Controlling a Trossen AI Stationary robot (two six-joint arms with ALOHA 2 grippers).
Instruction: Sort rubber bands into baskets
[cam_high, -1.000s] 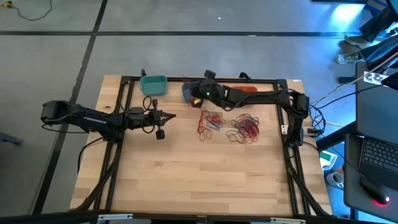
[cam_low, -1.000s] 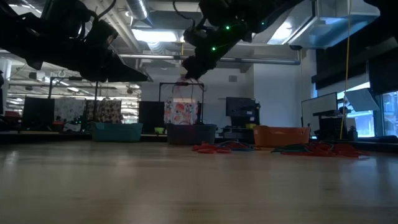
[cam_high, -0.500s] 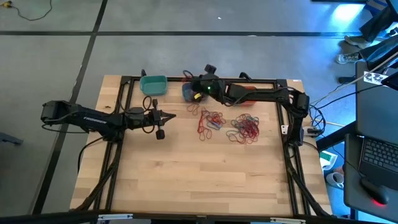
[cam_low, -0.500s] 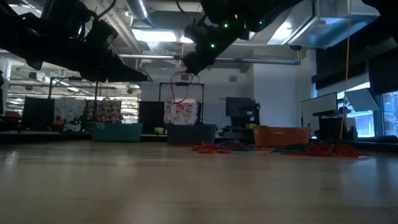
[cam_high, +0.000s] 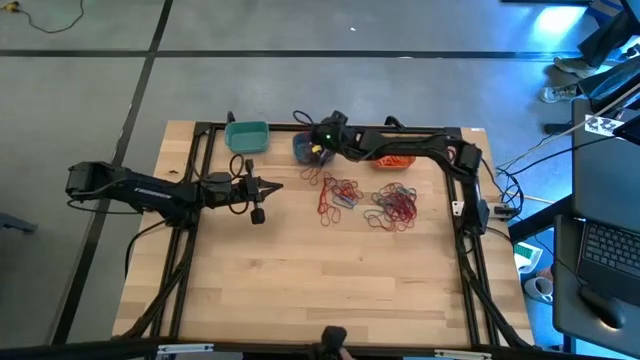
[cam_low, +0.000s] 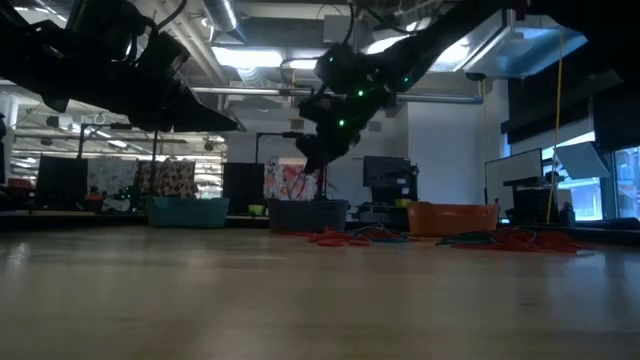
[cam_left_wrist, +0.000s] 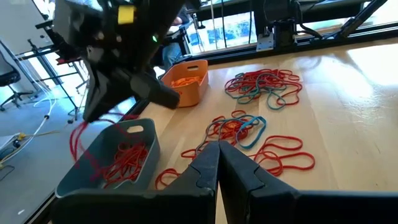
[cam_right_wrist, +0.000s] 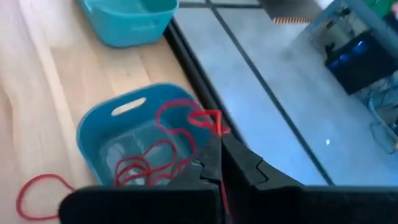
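Observation:
My right gripper is above the slate blue basket at the table's far edge and is shut on a red rubber band. The basket holds several red bands. The teal basket stands to its left. The orange basket stands to its right, partly under the right arm. Two piles of red, orange and blue bands lie on the table. My left gripper hovers shut and empty left of the piles. My right gripper pinches a red rubber band between its two fingertips, one strand running back between the fingers. The fingers slant down from the table's right. The band's loop hangs slack below the gripper at the slate blue basket's rim, lifted clear of the table.
A black frame rail runs along the table's far edge behind the baskets. A loose red band lies on the wood beside the blue basket. Bare wood fills the near half of the table.
My right gripper has gone toward the table's far left, from beside the piles to over the slate blue basket, and has come down lower, still shut on the red band. The band has gone along with it and now hangs at the basket.

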